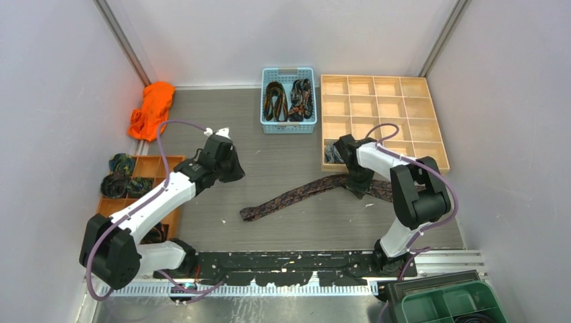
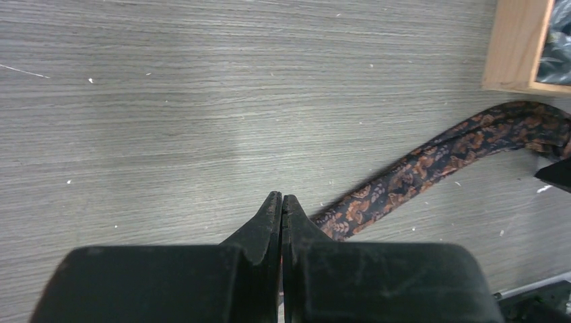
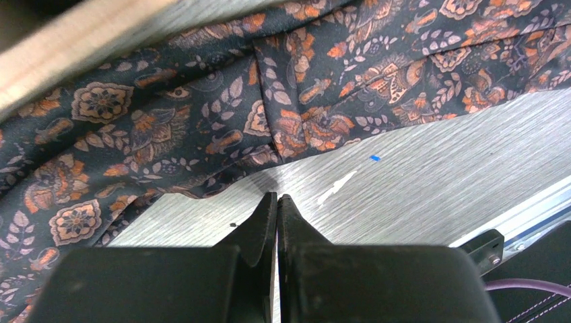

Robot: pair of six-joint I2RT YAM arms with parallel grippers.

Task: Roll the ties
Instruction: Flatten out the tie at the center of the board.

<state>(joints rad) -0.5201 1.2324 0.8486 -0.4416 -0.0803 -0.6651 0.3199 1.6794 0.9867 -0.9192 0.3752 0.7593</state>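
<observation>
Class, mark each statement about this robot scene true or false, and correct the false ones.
1. A patterned tie lies unrolled on the table. True.
2. The left gripper holds that tie. False: it is shut on nothing, over bare table beside the tie.
3. The blue basket has ties in it. True.
4. The orange cloth lies in the wooden tray. False: it lies in the far left corner, well apart from the tray.
5. The right gripper is wide open. False: it is shut, its tips at the tie's edge.
</observation>
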